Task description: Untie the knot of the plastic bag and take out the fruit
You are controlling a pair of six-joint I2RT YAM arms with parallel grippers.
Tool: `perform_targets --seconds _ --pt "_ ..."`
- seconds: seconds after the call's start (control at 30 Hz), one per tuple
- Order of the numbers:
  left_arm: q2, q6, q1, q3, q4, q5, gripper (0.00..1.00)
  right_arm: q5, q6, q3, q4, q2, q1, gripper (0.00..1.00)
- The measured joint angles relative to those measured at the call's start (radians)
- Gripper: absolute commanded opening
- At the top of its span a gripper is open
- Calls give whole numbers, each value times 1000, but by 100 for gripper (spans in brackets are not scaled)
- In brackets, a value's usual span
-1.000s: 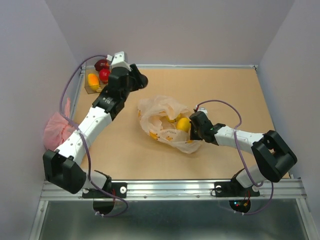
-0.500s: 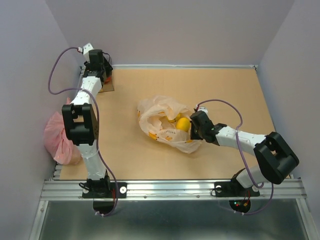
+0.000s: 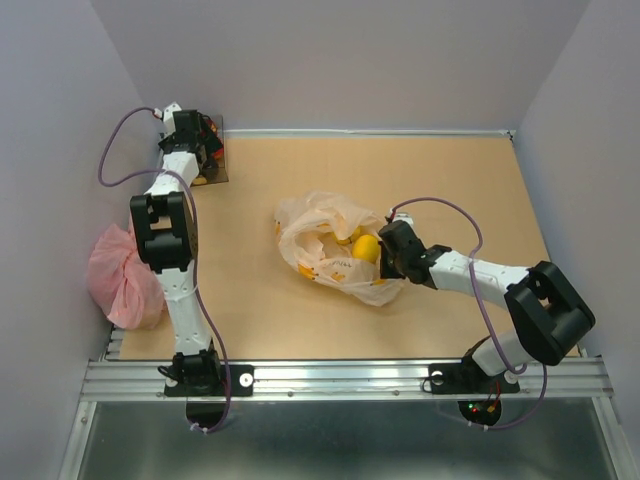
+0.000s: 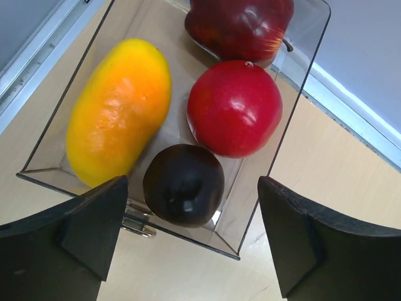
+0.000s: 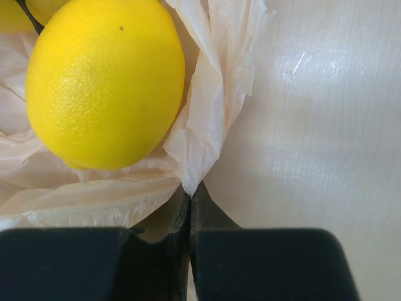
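The plastic bag (image 3: 303, 214) lies open and crumpled mid-table, with round yellow fruit (image 3: 366, 248) in its mouth. No tied knot shows. My right gripper (image 3: 392, 254) is shut on the bag's edge (image 5: 216, 94), beside a yellow fruit (image 5: 103, 81). My left gripper (image 3: 195, 152) is open over a clear tray (image 3: 216, 172) at the far left corner. In the left wrist view the tray (image 4: 301, 100) holds an orange-yellow oval fruit (image 4: 119, 110), a round red one (image 4: 235, 106), a dark red one (image 4: 241, 25) and a dark plum-like one (image 4: 183, 184). The open fingers (image 4: 94, 219) hold nothing.
A pink crinkled bag (image 3: 122, 275) lies at the table's left edge beside the left arm. Grey walls close in the left, far and right sides. A metal rail (image 3: 340, 375) runs along the near edge.
My left arm has swung from right of the tray to the far left corner, and its gripper is now over the tray. The right gripper and the bag have stayed still.
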Motion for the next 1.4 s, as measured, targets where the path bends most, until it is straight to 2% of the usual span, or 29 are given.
perform_targets --seconds 0.3,0.47,0.57,0.67,0.83,0.93,1.07,1.4 --pt "-124 0 -11 -161 5 32 95 0 -8 1 0 0 0 2" --pt "-359 16 -90 -314 0 37 92 6 -8 11 -3 0 0 0" --pt "-546 40 -243 -425 24 39 90 16 -3 13 -3 0 0 0" --pt "-712 77 -447 -528 58 76 89 24 15 12 -3 0 0 1" --pt "-840 134 -714 -695 139 121 86 26 67 6 3 2 0 0" --pt "-828 161 -823 -739 143 140 85 26 90 -3 8 0 0 0" --pt "-757 194 -916 -741 170 137 80 25 124 -39 33 -27 0 1" --pt "-509 203 -994 -679 200 132 76 4 192 -115 84 -89 0 1"
